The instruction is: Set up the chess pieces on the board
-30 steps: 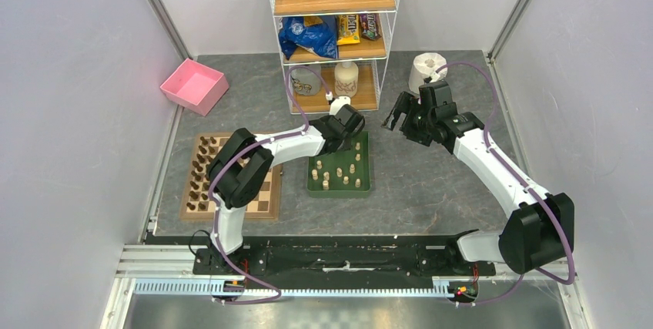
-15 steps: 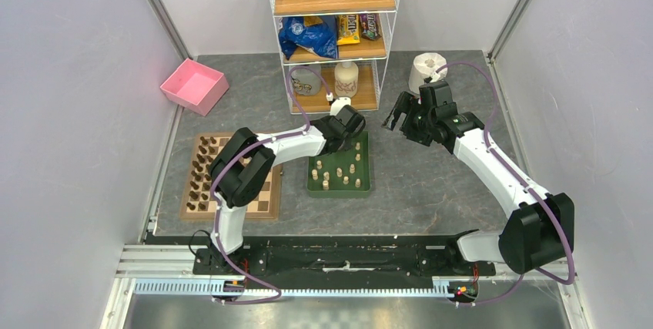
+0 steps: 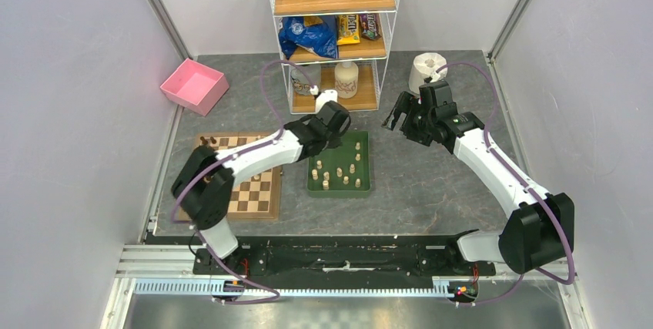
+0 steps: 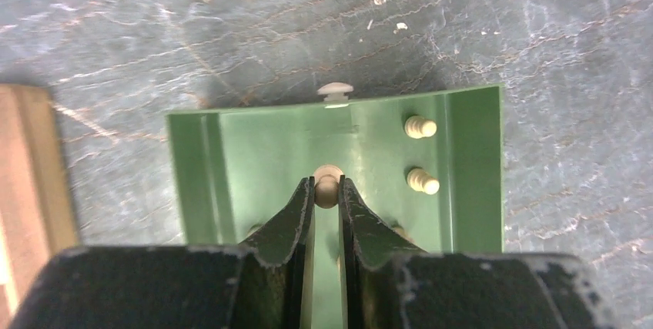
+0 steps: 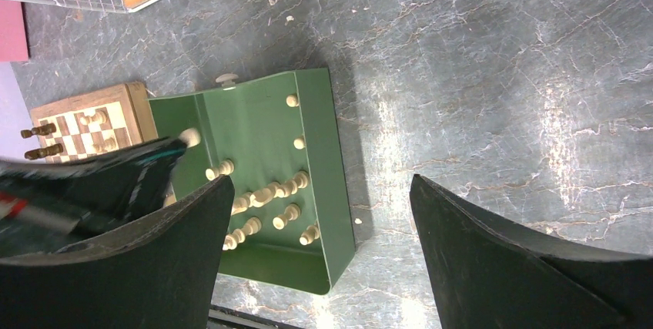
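My left gripper (image 3: 334, 125) hangs over the back left of the green tray (image 3: 365, 187) and is shut on a pale cream chess piece (image 4: 327, 188), which shows between the jaws in the left wrist view. Several pale pieces (image 3: 343, 172) stand in the tray, seen also in the right wrist view (image 5: 266, 194). The board (image 3: 257, 190) lies left of the tray, partly under my left arm. Dark pieces (image 5: 41, 141) and pale pieces (image 5: 95, 117) stand on it. My right gripper (image 3: 396, 119) is open and empty, above the table right of the tray.
A pale knob is fixed to the outside of the tray's back wall. A wire shelf unit (image 3: 335, 36) stands at the back, a pink box (image 3: 194, 85) at back left and a white roll (image 3: 427, 67) at back right.
My left gripper has shifted slightly left and back over the tray. The left elbow has shifted left, over the board's left edge. The right arm has not moved.
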You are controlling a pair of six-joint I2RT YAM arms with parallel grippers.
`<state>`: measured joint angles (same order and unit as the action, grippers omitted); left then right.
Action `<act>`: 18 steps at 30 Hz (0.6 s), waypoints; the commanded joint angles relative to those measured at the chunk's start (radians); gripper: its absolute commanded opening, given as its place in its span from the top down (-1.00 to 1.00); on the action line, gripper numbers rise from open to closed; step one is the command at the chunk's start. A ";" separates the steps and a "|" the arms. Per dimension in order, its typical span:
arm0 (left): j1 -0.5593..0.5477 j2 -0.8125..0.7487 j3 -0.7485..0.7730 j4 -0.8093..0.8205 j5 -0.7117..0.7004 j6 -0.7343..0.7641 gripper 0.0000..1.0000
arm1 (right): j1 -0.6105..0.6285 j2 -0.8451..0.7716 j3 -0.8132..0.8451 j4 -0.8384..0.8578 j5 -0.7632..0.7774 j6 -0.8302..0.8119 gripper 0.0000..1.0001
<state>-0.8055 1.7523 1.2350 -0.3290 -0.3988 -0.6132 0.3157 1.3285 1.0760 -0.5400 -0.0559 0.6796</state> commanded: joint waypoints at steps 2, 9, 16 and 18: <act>0.000 -0.212 -0.098 -0.083 -0.086 -0.001 0.96 | -0.006 -0.002 0.027 0.007 -0.006 -0.011 -0.86; 0.024 -0.521 -0.310 -0.263 -0.175 -0.113 0.96 | -0.006 0.000 0.029 0.009 -0.011 -0.004 -0.86; 0.077 -0.718 -0.525 -0.384 -0.189 -0.229 0.96 | -0.006 0.002 0.024 0.018 -0.037 0.007 -0.85; 0.100 -0.736 -0.554 -0.392 -0.181 -0.237 0.96 | -0.006 -0.002 0.020 0.018 -0.038 0.009 -0.85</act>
<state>-0.7383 1.0481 0.7315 -0.6640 -0.5488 -0.7578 0.3157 1.3285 1.0760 -0.5392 -0.0761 0.6815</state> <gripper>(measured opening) 0.187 0.927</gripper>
